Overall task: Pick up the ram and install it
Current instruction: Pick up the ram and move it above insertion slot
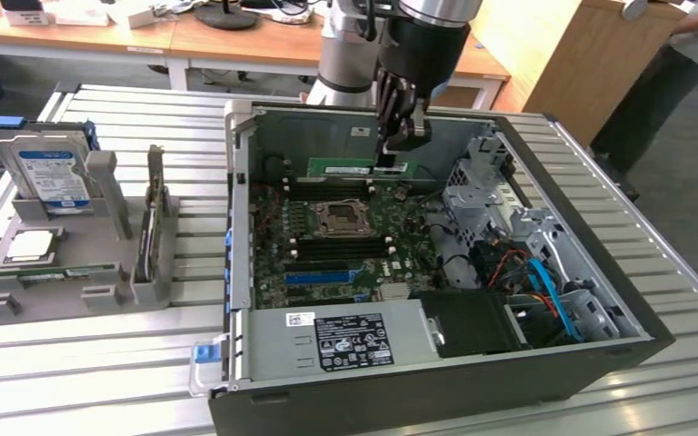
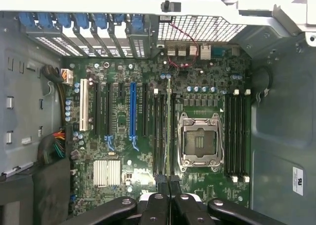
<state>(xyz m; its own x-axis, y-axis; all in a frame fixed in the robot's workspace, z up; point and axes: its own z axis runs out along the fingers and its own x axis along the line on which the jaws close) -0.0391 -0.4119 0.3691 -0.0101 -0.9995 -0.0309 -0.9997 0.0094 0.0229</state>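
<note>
We see the black claw (image 1: pixel 391 162) clamped on the long green circuit-board ram stick (image 1: pixel 346 169) — held on edge inside the open dark computer case (image 1: pixel 446 400), over the black memory slots (image 1: pixel 331 192) on the near side of the square metal processor socket (image 1: pixel 341 218) — slot contact unclear.

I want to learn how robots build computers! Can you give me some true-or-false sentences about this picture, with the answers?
1. The gripper is shut on the green ram. True.
2. The hard drive sits inside the computer case. False: it stands in the gray holder beside the case, on the exterior view's left.
3. The processor socket on the motherboard is empty. True.
4. The computer case is closed. False: its side is open, so the motherboard shows.
</note>
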